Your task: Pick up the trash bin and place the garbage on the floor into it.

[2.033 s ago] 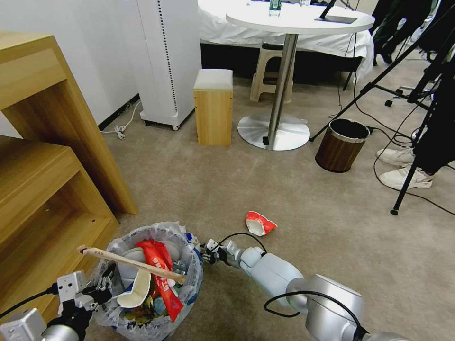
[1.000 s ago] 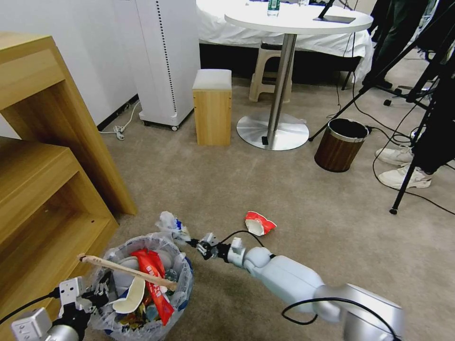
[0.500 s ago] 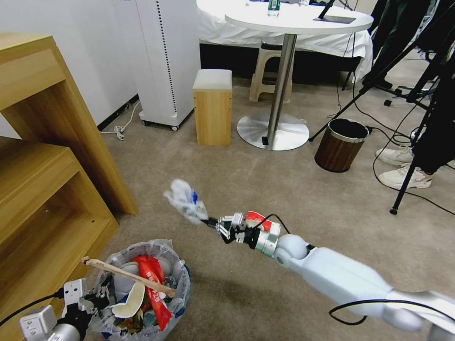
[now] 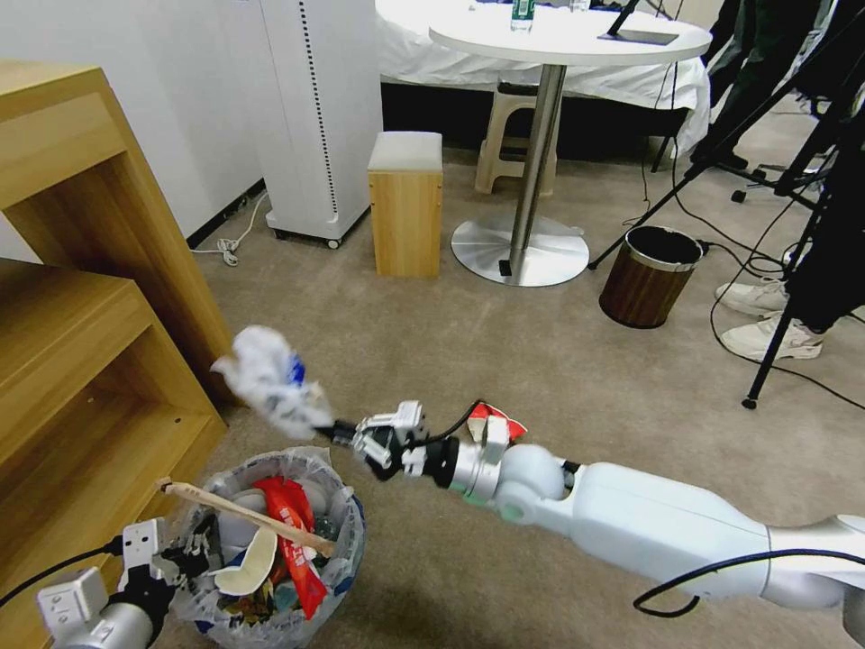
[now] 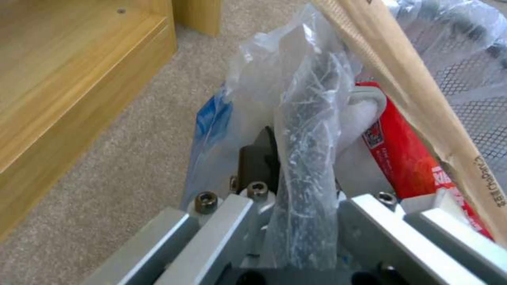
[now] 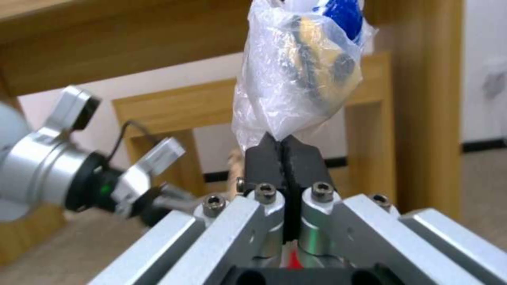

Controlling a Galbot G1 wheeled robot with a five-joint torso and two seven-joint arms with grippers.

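The trash bin, lined with a crinkly bag, is held up off the beige floor at the lower left. It holds a wooden stick, a red wrapper and white slippers. My left gripper is shut on its near rim; the left wrist view shows the bag-wrapped rim pinched in my left gripper. My right gripper hangs above the bin's far edge, shut on a crumpled translucent wad of garbage with a blue patch. The right wrist view shows the wad above the closed fingertips. A red-and-white crumpled paper cup lies behind my right wrist.
A wooden shelf unit stands close on the left. Farther off are a wooden stool, a round table's metal base and a brown wood-grain bin. Tripod legs, cables and a person's shoes crowd the right.
My right gripper took the wad from the floor beside the bin, lifted it, then carried it left above the bin. The left gripper kept its hold on the rim.
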